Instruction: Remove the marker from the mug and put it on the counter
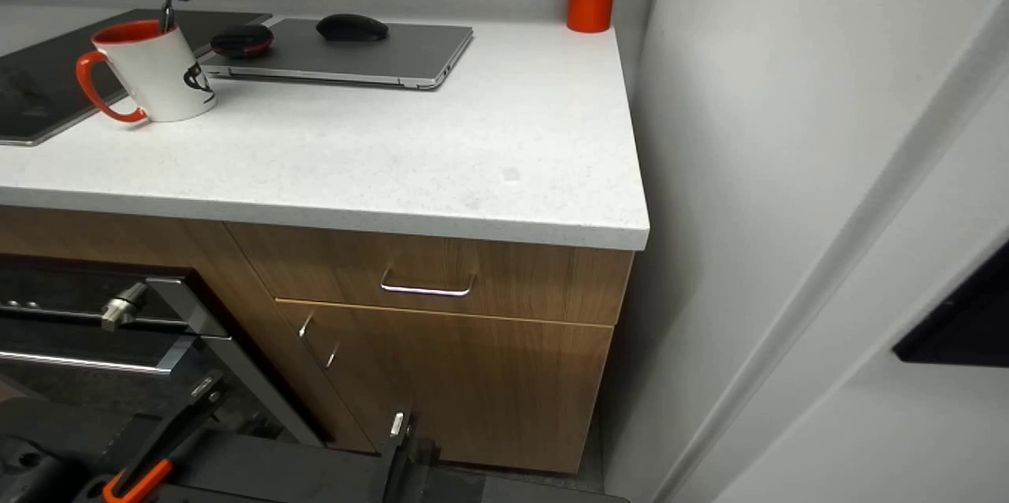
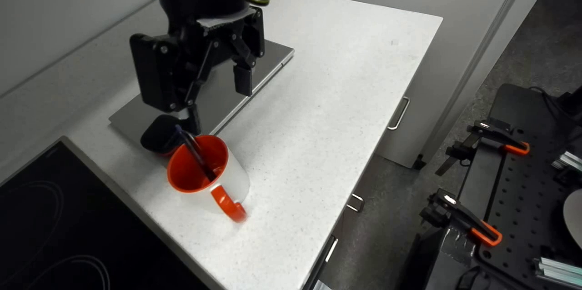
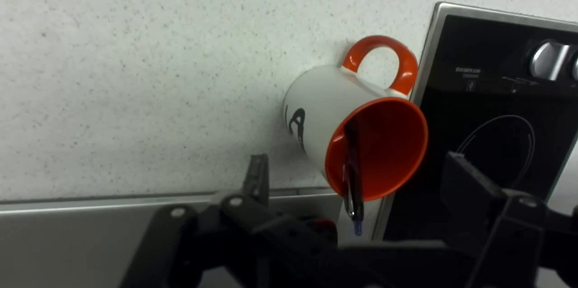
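Note:
The white mug (image 1: pixel 161 81) with a red-orange handle stands upright on the white speckled counter (image 1: pixel 355 148), beside the cooktop. It also shows in an exterior view (image 2: pixel 237 181) and the wrist view (image 3: pixel 316 98). The dark marker (image 2: pixel 194 150) leans inside the mug, its upper end above the rim; it shows in the wrist view (image 3: pixel 354 184) and an exterior view (image 1: pixel 166 16). My gripper (image 2: pixel 218 100) is open and empty, above the mug and toward the laptop. In the wrist view, the marker's upper end appears between the spread fingers of the gripper (image 3: pixel 356 159), touching neither.
A grey laptop (image 1: pixel 430 54) lies behind the mug, with a black mouse (image 1: pixel 352 27) and a black-red object (image 1: pixel 241 42) on it. A black cooktop (image 2: pixel 68 217) borders the mug. A red cylinder (image 1: pixel 591 5) stands at the back corner by the wall.

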You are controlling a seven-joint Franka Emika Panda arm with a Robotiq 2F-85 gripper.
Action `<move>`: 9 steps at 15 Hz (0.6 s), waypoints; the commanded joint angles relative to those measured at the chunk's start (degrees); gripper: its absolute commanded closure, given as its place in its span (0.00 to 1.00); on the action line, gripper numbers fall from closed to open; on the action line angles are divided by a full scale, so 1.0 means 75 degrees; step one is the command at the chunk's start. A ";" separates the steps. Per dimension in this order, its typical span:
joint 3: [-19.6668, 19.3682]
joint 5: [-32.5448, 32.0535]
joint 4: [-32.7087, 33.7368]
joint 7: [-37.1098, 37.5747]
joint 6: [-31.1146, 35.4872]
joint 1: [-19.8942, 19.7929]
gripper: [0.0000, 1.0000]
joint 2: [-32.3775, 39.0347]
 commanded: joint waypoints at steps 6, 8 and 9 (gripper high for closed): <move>0.0175 -0.0304 0.0919 0.0391 0.0706 0.0076 0.00 0.1203; 0.0188 -0.0393 0.1066 0.0408 0.0753 0.0070 0.00 0.1435; 0.0196 -0.0396 0.1132 0.0382 0.0763 0.0061 0.00 0.1535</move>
